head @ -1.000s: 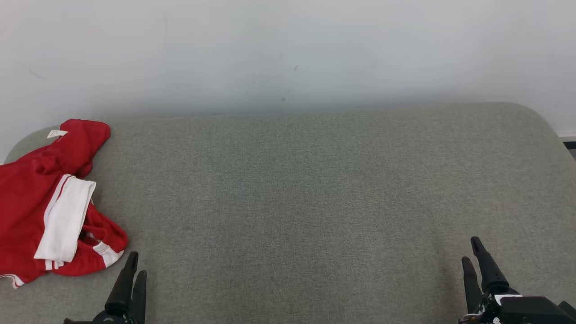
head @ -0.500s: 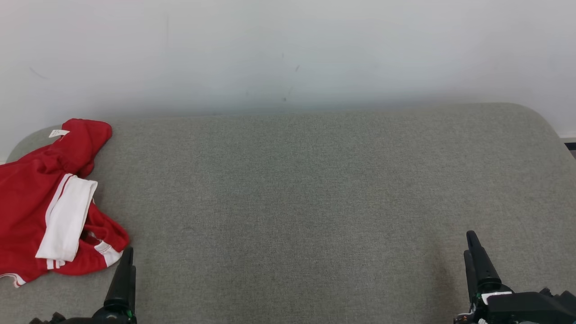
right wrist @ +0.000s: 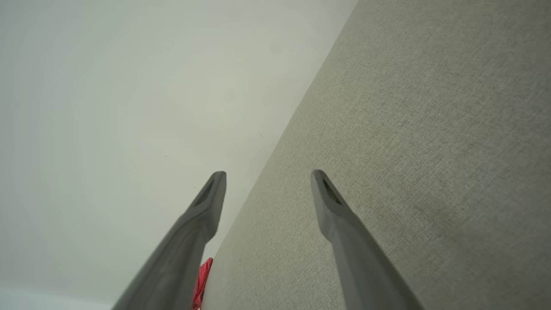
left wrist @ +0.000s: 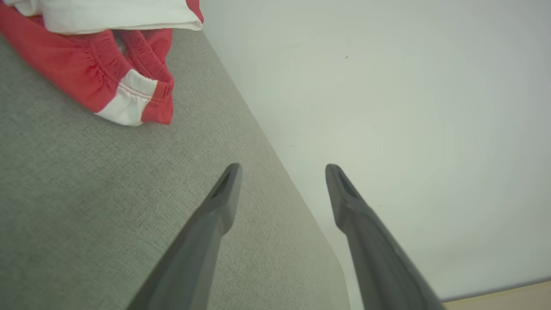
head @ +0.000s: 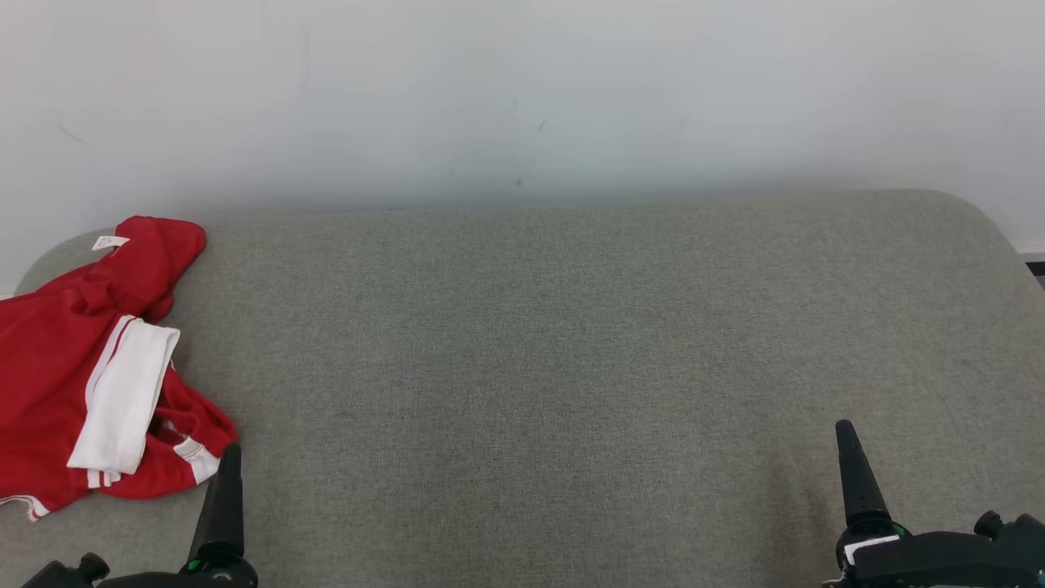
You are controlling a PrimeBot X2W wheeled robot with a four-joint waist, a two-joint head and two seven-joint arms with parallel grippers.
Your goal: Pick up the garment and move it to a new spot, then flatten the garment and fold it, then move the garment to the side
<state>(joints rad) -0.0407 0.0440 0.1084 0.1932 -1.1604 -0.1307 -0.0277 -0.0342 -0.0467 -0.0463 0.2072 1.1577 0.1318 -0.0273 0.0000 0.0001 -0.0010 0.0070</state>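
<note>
At the near left, our left gripper [left wrist: 283,170] hangs over the grey fabric cushion [head: 531,343], fingers spread wide and empty, just beside the crumpled red-and-white garment [head: 49,384] at the left end. Our right gripper [right wrist: 267,174], equally wide and empty, sits near the right end. Between them the cushion stretches flat to its rounded far edge against the white wall [head: 522,98].
</note>
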